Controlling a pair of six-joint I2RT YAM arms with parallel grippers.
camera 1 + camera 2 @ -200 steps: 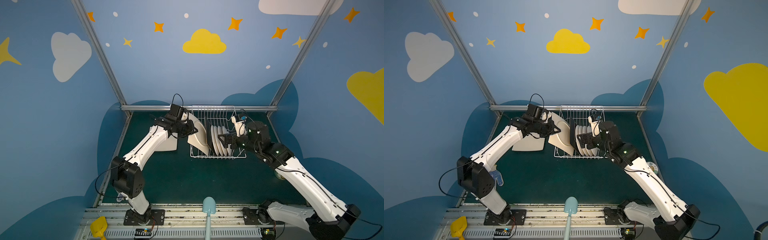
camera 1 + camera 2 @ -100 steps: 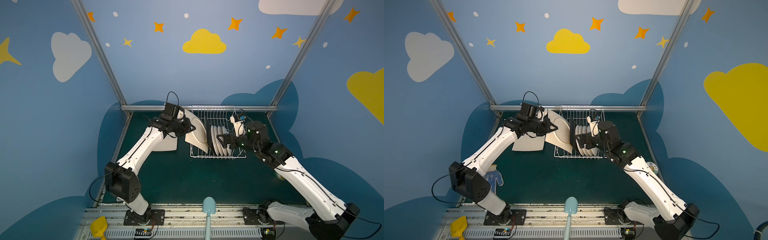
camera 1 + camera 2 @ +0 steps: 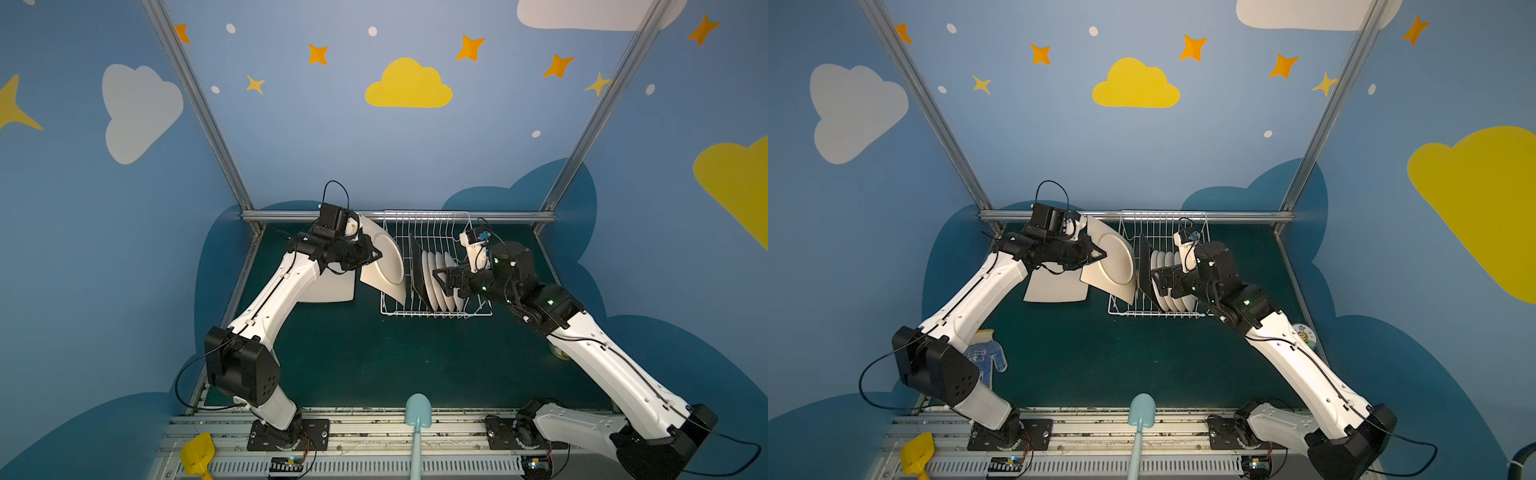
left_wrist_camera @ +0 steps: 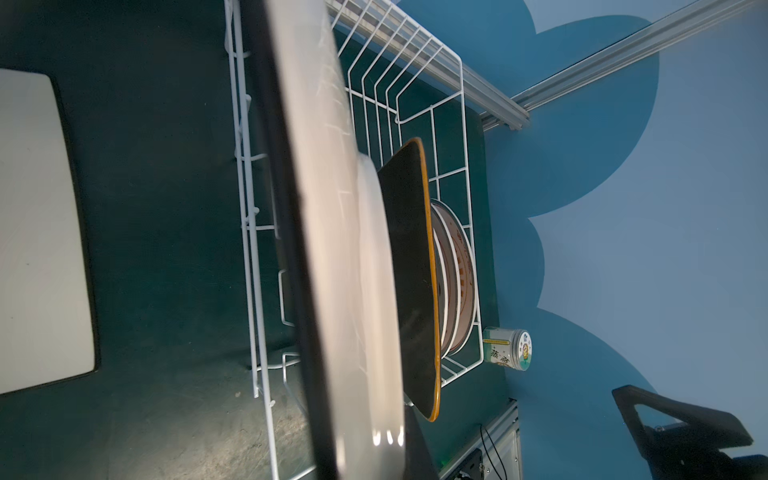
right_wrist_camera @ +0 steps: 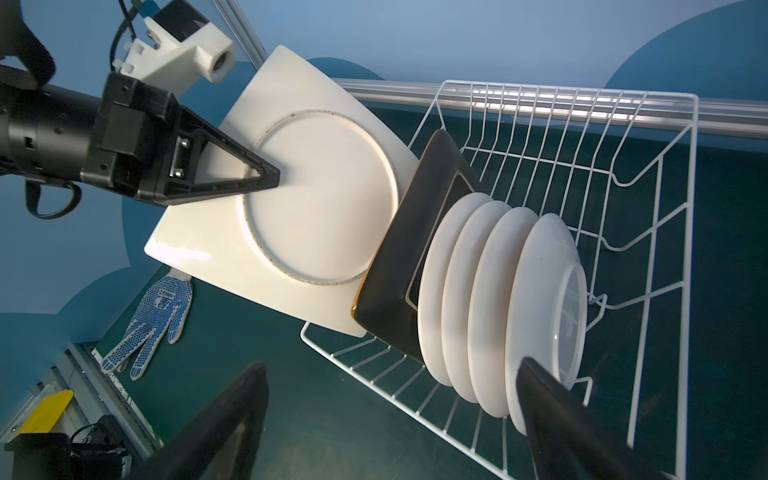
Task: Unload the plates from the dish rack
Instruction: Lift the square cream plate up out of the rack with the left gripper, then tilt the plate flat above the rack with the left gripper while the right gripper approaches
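Gripping the cream square plate [image 5: 316, 208] at nine o'clock of the dish rack [image 5: 623, 137], your left claw [image 5: 268, 176] is clamped; your right claw [image 3: 438, 281] gapes wide at three o'clock of the round plates [image 5: 490, 291].

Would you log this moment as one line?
left gripper: shut on square plate | right gripper: open near round plates | dish rack: black plate, round plates inside

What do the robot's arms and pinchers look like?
The left arm and right arm both have long white shells with chunky black joints. Thin black cables loop off them, and tiny green lights glow on the right one. The left gripper and right gripper have black, triangle-shaped fingers with open middles. A white camera mount sits on each wrist.
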